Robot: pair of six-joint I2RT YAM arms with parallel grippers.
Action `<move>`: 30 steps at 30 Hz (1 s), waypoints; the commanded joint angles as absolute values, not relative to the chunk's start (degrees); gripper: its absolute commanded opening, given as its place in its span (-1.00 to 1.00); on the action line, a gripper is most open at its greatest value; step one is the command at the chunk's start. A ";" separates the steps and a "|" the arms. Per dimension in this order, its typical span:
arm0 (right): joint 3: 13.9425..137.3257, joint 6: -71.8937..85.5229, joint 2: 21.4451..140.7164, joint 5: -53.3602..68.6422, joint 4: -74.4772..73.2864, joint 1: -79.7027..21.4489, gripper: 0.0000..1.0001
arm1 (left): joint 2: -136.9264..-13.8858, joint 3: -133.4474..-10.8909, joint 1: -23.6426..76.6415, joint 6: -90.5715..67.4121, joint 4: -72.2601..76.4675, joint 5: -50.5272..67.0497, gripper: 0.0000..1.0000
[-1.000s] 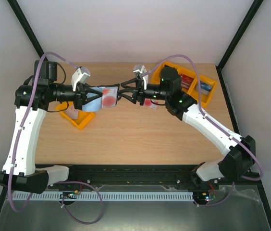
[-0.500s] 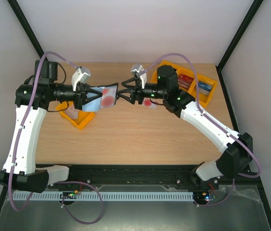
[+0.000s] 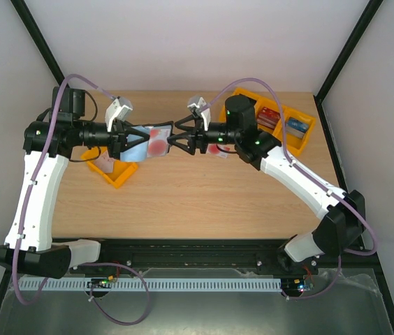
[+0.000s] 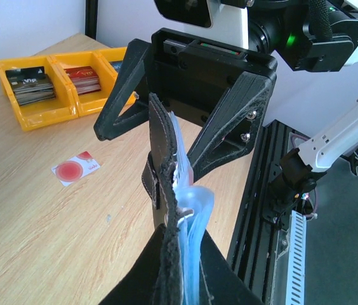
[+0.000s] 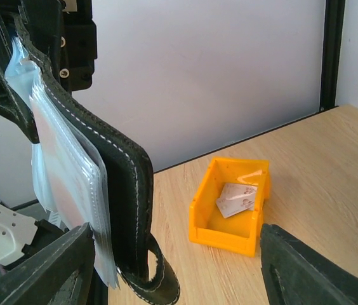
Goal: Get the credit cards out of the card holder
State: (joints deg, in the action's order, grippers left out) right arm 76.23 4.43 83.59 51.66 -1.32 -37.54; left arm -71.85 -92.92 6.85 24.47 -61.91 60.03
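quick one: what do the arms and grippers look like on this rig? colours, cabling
White link shells and black joints on left arm and right arm, a lilac cable looping along each. Black left gripper and right gripper, triangular open-frame fingers. Green light on the right arm's wrist.

- The left arm rises from its base at 7 o'clock, bends at 10 o'clock, and levels its wrist towards 3 o'clock.
- The left gripper is pinched tight on the card holder.
- The right arm sweeps from 5 o'clock up towards 12, wrist pointing to 9 o'clock.
- The right gripper faces the left across the card holder, fingers spread wide.
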 commanded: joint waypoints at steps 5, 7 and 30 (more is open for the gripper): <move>77.44 2.72 82.99 51.42 -1.39 -37.53 0.41 | -71.91 -93.55 7.21 25.49 -62.22 62.06 -0.96; 76.73 2.68 82.40 50.42 -1.58 -36.99 0.41 | -71.81 -93.31 7.21 25.73 -62.44 62.20 -0.96; 74.61 8.20 83.28 53.85 4.09 -37.79 0.48 | -72.63 -92.63 8.26 25.60 -62.07 62.57 -0.95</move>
